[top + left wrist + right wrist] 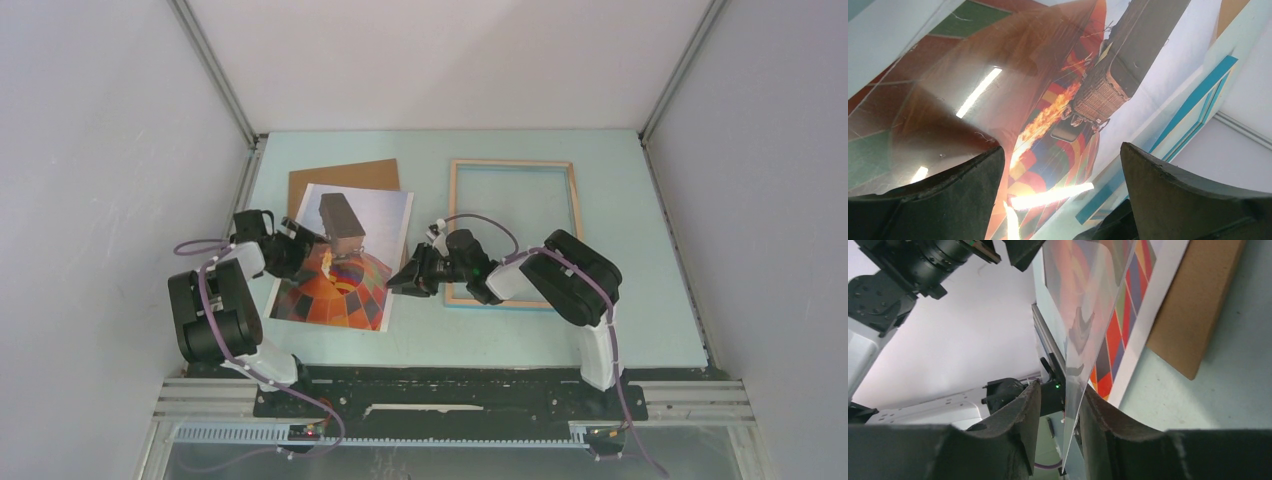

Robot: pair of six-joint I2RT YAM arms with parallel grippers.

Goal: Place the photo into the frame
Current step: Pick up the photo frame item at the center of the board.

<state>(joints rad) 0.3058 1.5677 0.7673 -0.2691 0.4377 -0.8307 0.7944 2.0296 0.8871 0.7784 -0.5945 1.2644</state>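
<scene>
The photo [340, 262] of a hot-air balloon lies left of centre on the table, overlapping a brown backing board [345, 175]. A clear glossy sheet [1075, 360] stands over the photo [1128, 305], edge-on between my right gripper's [1060, 405] jaws. One finger touches the sheet and a gap remains at the other. In the top view that gripper [397, 282] is at the photo's right edge. My left gripper [316, 252] hovers wide open over the photo's [1058, 125] left half, holding nothing [1063, 190]. The frame [513, 165] lies flat to the right, wood side up.
The backing board [1193, 305] sticks out beyond the photo's far edge. The left arm [918, 265] shows beyond the sheet in the right wrist view. Grey walls with metal rails [215, 80] close in the table on three sides.
</scene>
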